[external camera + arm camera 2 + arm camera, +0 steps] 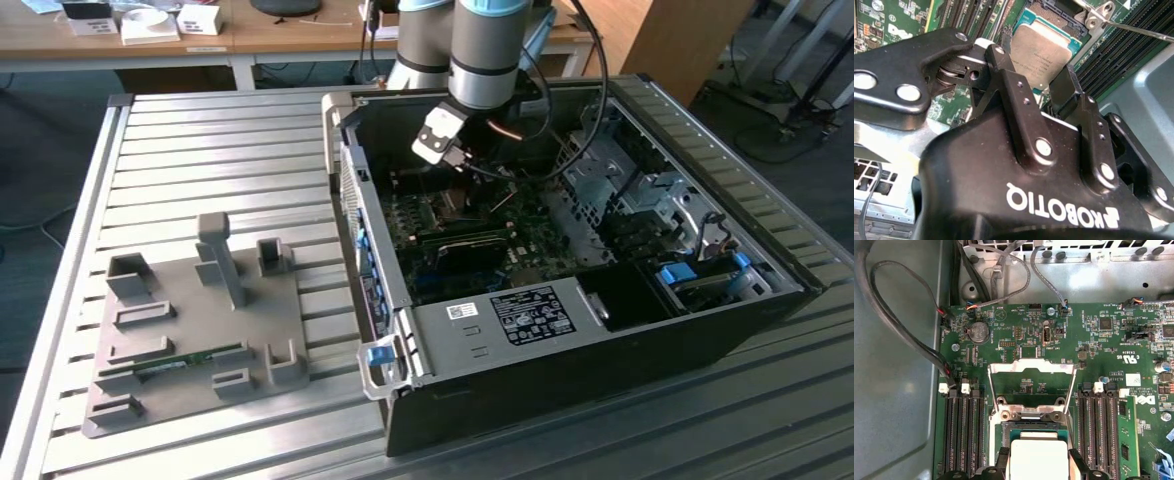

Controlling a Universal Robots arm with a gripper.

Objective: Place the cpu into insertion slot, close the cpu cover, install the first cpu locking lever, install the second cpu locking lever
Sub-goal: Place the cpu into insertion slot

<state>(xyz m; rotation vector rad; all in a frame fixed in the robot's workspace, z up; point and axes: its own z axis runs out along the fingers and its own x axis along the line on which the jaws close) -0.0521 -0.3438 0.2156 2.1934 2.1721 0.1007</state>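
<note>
The cpu sat flat between the fingertips of the gripper, its silver top facing the camera. One finger pressed each of two opposite edges, the edges that faced the memory slots. The jaws were about half open and clamped on the chip.

It hung over the socket but was not yet seated, by my reading. In the second wrist view part of the socket bed showed bare past the chip's edge on the side away from the cover. So the chip lay straight under the tool, with the socket beneath it. Its sides looked roughly square to the socket frame.

The cover was thrown back beyond the socket and lay open over the board, which showed through its square window. The two levers stood unlatched along either side of it, clear of the chip.

In the exterior view the arm reached down into the open case, which lay on a slatted table. A grey tray sat well apart toward that view's left.
</note>
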